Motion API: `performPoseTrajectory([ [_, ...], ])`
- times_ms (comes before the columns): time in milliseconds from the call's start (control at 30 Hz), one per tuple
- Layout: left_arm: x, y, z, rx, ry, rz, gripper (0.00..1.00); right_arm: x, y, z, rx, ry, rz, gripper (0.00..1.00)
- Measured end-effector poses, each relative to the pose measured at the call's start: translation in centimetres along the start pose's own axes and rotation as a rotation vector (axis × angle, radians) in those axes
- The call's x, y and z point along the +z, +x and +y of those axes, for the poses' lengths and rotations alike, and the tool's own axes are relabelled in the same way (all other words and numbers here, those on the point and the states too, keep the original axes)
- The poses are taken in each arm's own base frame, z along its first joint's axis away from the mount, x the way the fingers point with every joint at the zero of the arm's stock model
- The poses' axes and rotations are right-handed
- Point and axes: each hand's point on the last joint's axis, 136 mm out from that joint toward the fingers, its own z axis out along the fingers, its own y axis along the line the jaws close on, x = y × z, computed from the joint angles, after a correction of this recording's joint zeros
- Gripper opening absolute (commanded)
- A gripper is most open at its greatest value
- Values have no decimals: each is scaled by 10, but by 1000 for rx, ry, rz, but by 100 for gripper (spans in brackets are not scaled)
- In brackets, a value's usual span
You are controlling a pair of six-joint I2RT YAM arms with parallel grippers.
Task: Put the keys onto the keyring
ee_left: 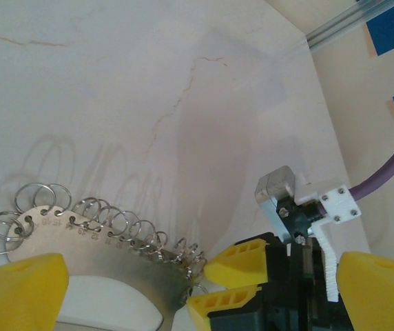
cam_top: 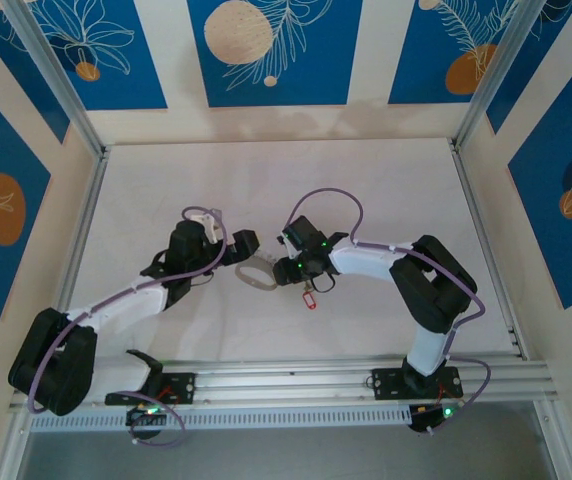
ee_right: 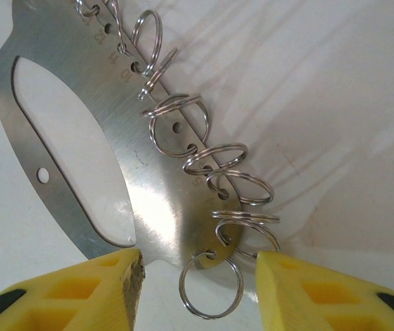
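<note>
Keyring [ee_right: 157, 210] end seemingly between right pincer [ee_right: 198, 281]

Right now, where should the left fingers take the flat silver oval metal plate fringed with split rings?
On the plate, probably the thin bare band, approached from the edge away from the split rings, which crowd the other edge; the cutout admits one finger.
</note>
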Motion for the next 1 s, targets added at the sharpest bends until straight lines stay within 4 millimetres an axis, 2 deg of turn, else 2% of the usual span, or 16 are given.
performPoseTrajectory([
  [300, 0, 6, 1, -63, 0, 28, 100, -12, 4, 1, -9, 1, -7, 48],
  [633, 0, 7, -1, -82, 8, 43, 100, -9, 12, 2, -100, 51, 1, 47],
  [1000, 0, 7, -8, -80, 33, 61, 100, 1, 18, -7, -154, 102, 25, 43],
])
